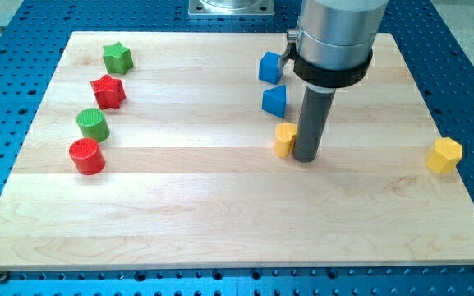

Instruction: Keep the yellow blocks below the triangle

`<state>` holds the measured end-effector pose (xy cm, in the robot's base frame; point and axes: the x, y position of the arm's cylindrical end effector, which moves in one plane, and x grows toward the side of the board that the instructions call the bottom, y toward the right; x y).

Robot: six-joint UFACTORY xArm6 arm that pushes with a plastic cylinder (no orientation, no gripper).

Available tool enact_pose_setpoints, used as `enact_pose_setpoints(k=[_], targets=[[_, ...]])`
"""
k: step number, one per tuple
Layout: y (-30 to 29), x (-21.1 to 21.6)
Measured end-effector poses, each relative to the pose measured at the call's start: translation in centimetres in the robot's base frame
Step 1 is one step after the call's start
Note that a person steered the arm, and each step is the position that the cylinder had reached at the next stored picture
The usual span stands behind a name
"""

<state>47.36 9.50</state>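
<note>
A blue triangle [275, 101] lies right of the board's middle, toward the view's top. A small yellow block [284, 139] sits just below it. My tip [306, 157] stands at that yellow block's right side, touching or nearly touching it. A second yellow block, a hexagon [444, 155], lies near the board's right edge, lower than the triangle. The rod hangs from a large grey and black cylinder [333, 41].
A blue cube [270, 67] sits above the triangle. At the view's left stand a green star [117, 57], a red star [108, 90], a green cylinder [92, 123] and a red cylinder [86, 156]. The wooden board [220, 214] rests on a blue perforated table.
</note>
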Motion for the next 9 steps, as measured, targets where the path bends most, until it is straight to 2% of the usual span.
enact_pose_setpoints(k=[1,2,3,4,5,7,9], targets=[[4.6,-0.5],[11.7,-2.5],[21.2,-2.7],[25.0,-1.5],[21.9,1.0],[4.7,2.5],[2.8,3.6]])
